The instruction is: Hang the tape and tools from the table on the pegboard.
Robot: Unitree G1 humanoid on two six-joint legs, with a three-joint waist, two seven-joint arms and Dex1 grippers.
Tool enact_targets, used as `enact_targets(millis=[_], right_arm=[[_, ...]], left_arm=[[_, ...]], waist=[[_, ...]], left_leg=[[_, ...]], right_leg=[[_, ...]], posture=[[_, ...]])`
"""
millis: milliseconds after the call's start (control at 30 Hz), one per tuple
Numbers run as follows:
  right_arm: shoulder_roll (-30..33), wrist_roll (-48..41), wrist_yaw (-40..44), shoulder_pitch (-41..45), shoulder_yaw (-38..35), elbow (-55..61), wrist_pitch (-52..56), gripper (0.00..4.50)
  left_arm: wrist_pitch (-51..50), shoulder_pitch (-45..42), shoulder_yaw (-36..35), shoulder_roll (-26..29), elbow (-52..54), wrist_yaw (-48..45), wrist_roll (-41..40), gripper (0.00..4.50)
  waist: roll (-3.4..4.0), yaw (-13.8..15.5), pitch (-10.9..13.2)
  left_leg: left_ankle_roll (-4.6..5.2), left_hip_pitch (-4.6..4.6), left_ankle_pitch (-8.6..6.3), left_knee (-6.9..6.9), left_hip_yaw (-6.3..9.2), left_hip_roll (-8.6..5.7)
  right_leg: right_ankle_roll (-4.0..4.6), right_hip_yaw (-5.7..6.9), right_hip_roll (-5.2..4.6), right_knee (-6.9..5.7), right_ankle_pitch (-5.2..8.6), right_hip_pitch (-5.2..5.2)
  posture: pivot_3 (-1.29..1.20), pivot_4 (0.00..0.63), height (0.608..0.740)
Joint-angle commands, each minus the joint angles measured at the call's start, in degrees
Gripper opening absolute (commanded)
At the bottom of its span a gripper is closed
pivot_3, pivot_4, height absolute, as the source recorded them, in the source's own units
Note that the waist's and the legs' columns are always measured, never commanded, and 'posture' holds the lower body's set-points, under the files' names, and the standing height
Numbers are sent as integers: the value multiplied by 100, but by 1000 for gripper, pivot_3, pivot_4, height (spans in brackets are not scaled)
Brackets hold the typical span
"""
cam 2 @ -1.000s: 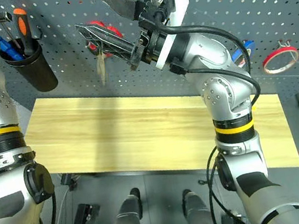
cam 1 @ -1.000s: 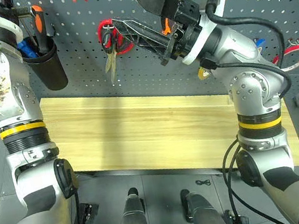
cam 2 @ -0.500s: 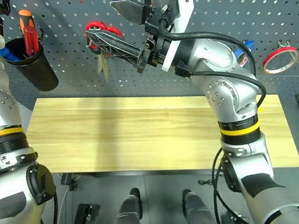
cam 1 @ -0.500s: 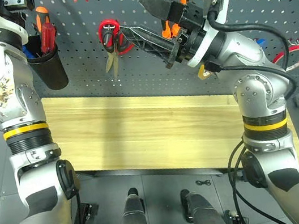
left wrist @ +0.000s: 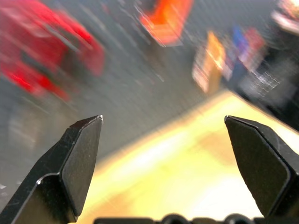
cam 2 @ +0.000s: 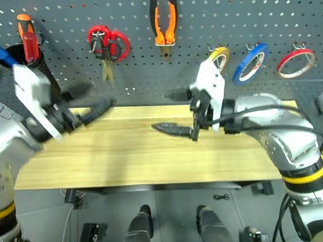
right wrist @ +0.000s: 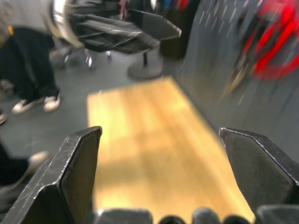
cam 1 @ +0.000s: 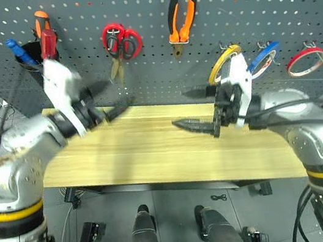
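The wide dark grey perforated metal pegboard point(cam 1: 290, 0) stands behind both claws and carries everything, presumably because hooks keep each item in reach and off the surface. Below it, under both claws, the long light yellow plank worktop point(cam 1: 154, 153) lies bare as far as the head views reach, so I judge the hanging essentially finished.

The left claw point(cam 1: 110, 108) hangs over the worktop's left part with its two black fingers spread wide and nothing between them; its wrist view shows only blurred board and plank in the gap. The right claw point(cam 1: 193, 108) hovers over the middle of the worktop, pointing toward the left claw, fingers likewise wide apart and empty.

Up and behind the left claw, a black cup point(cam 1: 34, 61) on the board holds the slim red-handled screwdriver point(cam 1: 48, 43) upright beside an orange-and-black-handled one, a holder suiting shafts with no loop for a hook. Between the claws and higher, red-handled scissors point(cam 1: 119, 44) hang by their finger loops; whether the black-handled pair hangs with them I cannot tell. Above the right claw, the orange-and-black-handled pliers point(cam 1: 180, 17) hang nose down, handles straddling a hook. Just behind the right claw's wrist, the thin tan-yellow tape ring point(cam 1: 221, 64) hangs by its hole, beside a blue roll point(cam 1: 262, 57) and a red roll point(cam 1: 306, 59).
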State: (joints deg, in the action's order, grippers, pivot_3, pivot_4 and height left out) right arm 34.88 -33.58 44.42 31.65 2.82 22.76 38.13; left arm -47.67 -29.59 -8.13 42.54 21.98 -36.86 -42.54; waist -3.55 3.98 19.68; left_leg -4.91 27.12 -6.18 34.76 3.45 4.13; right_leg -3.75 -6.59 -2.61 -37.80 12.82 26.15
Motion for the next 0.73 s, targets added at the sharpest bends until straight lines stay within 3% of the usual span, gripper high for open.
enact_targets(millis=[33,167,333,500,733], right_arm=[[176,604,-311,-650,86,145,-243,4500],[146,1408,-798,-1419,214,-405,-621,4500],[21,1920,-1188,-2268,95,-895,-1089,4500],[-96,2028,-1297,-2559,-18,-847,-1171,4500],[-197,2150,-1337,-2582,-102,-993,-1262,4500]], left_arm=[[568,792,829,62,244,-340,725,4463],[1812,1313,1851,-223,-651,-556,1929,4463],[2860,1003,2279,-1014,-2148,-297,2870,4463],[3194,712,2239,-1506,-2810,-420,3079,4463],[3274,676,2246,-1571,-3099,-784,3271,4463]], waist=[[14,-7,-44],[25,-10,-102],[42,-3,-250],[52,-118,-334],[71,-256,-424]], left_leg=[[8,0,7,-1,-1,0],[17,-4,12,-1,-12,0],[26,-1,19,5,-20,0],[28,-4,20,6,-22,0],[28,-44,20,-1,-22,0]], right_leg=[[0,0,0,-1,0,-1],[-1,-4,-1,16,1,-8],[-7,-8,-1,27,-5,-12],[-11,-15,0,20,-7,-12],[-15,-17,1,23,-3,-53]], posture=[[205,252,739],[171,240,739],[158,230,739],[129,218,739],[115,213,739]])
